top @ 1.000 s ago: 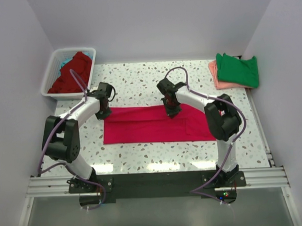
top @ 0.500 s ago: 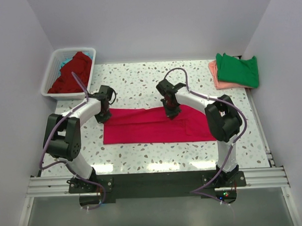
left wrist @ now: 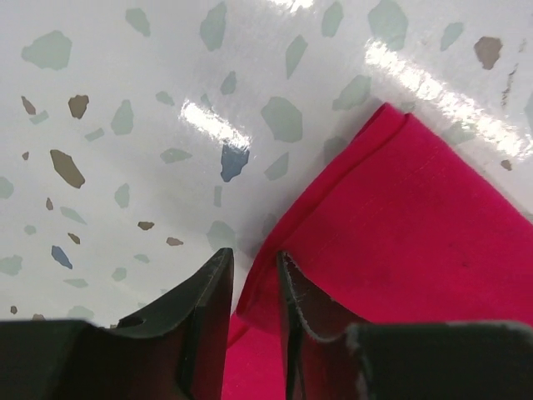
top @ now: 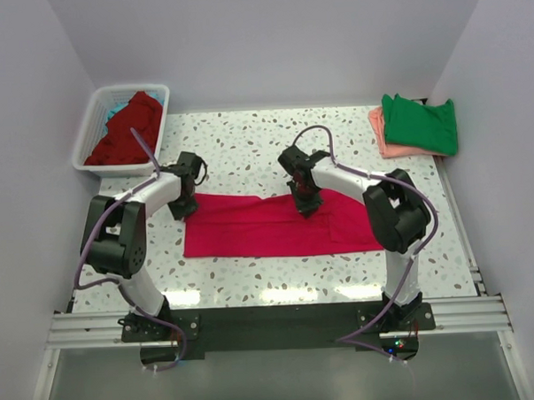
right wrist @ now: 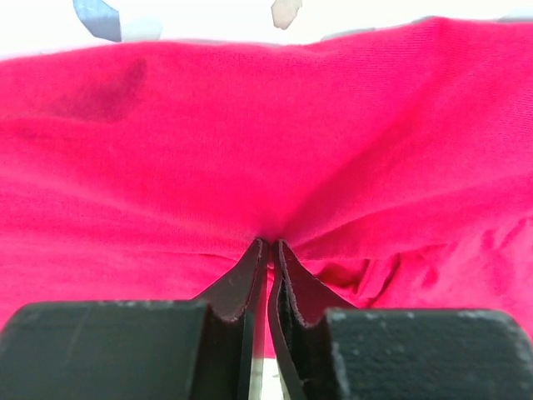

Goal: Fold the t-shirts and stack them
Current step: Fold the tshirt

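A bright crimson-pink t-shirt (top: 268, 228) lies flat as a long strip across the middle of the table. My left gripper (top: 186, 203) is at its far left corner; in the left wrist view the jaws (left wrist: 254, 258) stand narrowly apart with the shirt's folded edge (left wrist: 416, 233) loose between them. My right gripper (top: 307, 203) is at the middle of the folded flap's near edge; in the right wrist view it (right wrist: 268, 244) is shut on the cloth (right wrist: 250, 125), which puckers towards the fingertips.
A white slatted basket (top: 85, 137) at the back left holds a dark red shirt (top: 126, 126) and a bit of teal cloth (top: 114, 109). A folded green shirt (top: 420, 122) lies on a salmon-pink one (top: 379, 135) at the back right.
Both grippers have shifted slightly towards the near side. The shirt's far edge has come with them and now dips at the right gripper.
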Robot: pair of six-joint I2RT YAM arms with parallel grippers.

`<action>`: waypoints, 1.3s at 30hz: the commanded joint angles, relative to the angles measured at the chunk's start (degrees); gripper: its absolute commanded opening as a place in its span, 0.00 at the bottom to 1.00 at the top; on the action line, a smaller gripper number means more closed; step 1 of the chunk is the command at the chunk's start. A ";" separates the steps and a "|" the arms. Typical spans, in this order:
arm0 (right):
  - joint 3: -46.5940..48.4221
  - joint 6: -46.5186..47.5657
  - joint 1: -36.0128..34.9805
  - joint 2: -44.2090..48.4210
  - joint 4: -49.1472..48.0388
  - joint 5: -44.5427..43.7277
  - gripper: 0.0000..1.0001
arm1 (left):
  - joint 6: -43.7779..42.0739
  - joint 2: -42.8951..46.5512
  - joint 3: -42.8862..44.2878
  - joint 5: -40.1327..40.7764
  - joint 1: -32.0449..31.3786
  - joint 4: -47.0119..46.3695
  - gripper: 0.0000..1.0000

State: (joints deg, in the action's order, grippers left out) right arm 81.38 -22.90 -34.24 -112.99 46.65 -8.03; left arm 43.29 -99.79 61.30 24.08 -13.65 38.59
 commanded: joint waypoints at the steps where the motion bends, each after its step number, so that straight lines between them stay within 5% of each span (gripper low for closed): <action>1: 2.72 -0.13 -0.13 3.83 2.04 -1.99 0.12 | -1.45 3.10 3.48 1.33 -0.06 -2.73 0.33; 16: 6.50 -2.15 0.49 3.57 1.77 -9.01 0.17 | -3.47 0.66 6.55 -6.49 -0.06 -9.06 0.35; 39: 2.37 -1.89 10.68 -4.25 -5.43 -2.44 0.17 | -3.57 -11.03 9.89 -5.01 -0.06 -10.29 0.34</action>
State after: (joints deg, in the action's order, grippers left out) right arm 84.18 -24.58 -24.05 -116.01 42.96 -12.73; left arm 39.59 -107.26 69.12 16.93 -13.65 29.50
